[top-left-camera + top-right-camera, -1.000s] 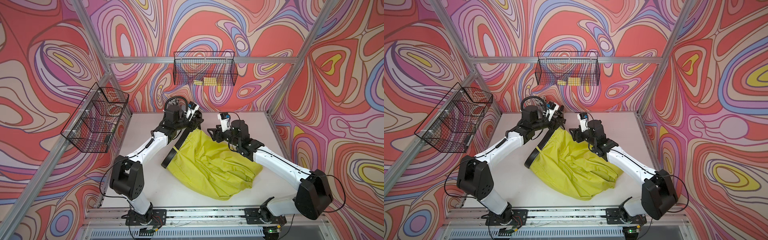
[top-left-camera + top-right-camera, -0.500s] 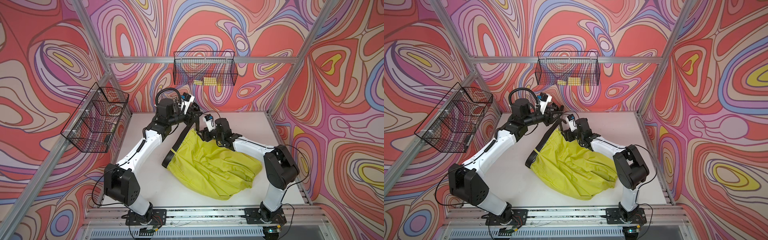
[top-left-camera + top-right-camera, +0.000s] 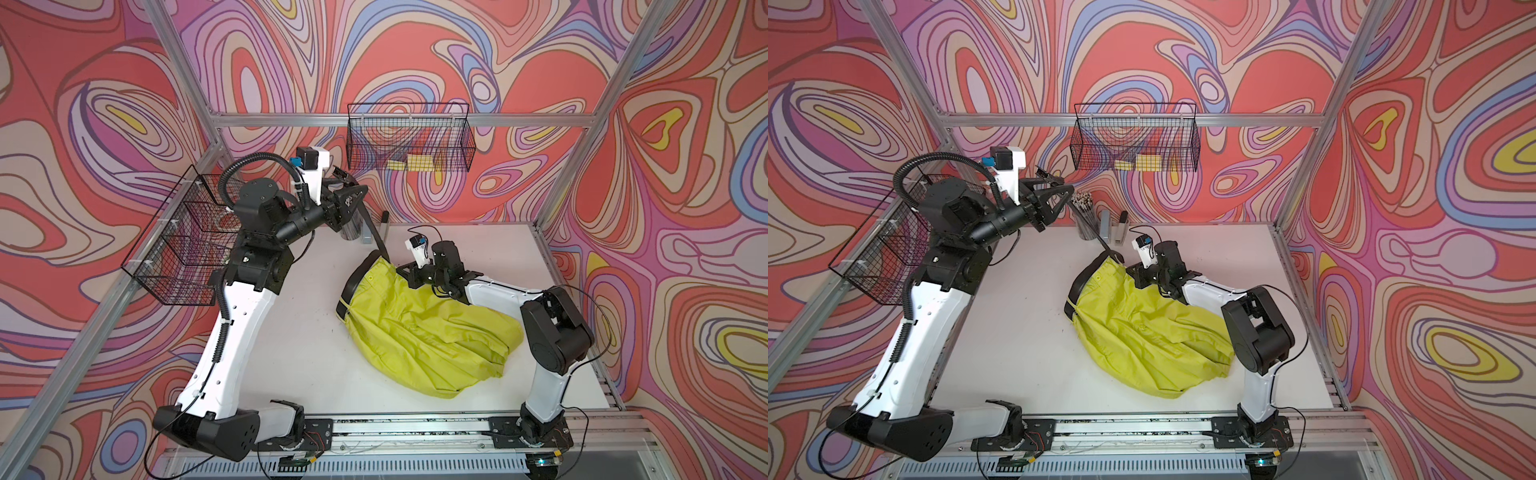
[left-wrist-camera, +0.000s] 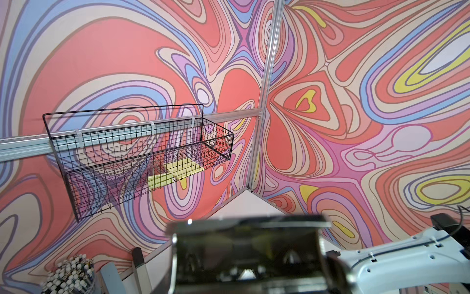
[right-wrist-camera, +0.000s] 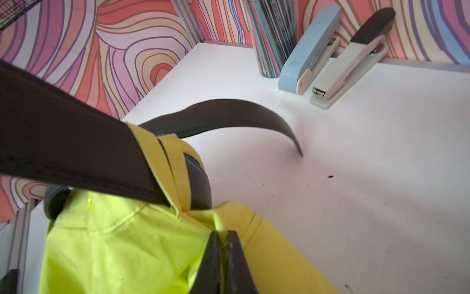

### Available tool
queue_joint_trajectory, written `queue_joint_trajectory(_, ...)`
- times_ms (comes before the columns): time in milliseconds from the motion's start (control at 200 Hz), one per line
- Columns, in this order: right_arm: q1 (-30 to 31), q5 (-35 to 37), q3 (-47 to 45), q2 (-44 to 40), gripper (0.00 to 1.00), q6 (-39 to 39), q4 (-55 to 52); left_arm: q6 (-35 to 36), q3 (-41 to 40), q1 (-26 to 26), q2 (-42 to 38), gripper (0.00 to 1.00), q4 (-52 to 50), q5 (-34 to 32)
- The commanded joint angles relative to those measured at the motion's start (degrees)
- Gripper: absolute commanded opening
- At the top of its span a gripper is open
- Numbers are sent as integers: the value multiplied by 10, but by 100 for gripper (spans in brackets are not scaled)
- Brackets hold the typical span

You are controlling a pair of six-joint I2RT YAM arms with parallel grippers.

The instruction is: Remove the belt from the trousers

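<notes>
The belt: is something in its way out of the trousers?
Yes. Yellow belt loops of the trousers encircle the belt; it must slide through them. Nothing else visible blocks it.

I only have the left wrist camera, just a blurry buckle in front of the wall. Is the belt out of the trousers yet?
Observer: No. The right wrist view shows the belt threaded through a belt loop on the trousers.
Operator: What is the right gripper doing?
Observer: The right gripper is shut on the trousers' yellow fabric close to that loop.
Operator: Where does the strap run from my gripper?
Observer: In both top views it slopes from the raised left gripper down to the trousers lying on the table.
</notes>
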Motion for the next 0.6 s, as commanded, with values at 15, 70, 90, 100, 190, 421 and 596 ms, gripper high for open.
queue_joint_trajectory(15,-8,80,-2,10,0,-24,-104,4,57,3,-62,0,69,-45)
queue_joint_trajectory(70,-8,104,0,2,0,-27,-113,5,62,4,-72,0,64,-52)
queue_joint_trajectory(90,-8,113,1,-2,0,-29,-116,5,62,3,-76,0,63,-54)
queue_joint_trajectory(100,-8,118,0,-4,0,-29,-117,5,62,3,-78,0,62,-55)
queue_joint_trajectory(190,-8,159,-7,-33,0,-32,-117,2,54,3,-86,0,42,-67)
queue_joint_trajectory(421,-8,165,-12,-126,31,-60,-141,-33,-12,5,-89,0,-11,-87)
queue_joint_trajectory(596,18,166,26,-133,63,-117,-198,-59,9,5,-73,0,-10,-59)
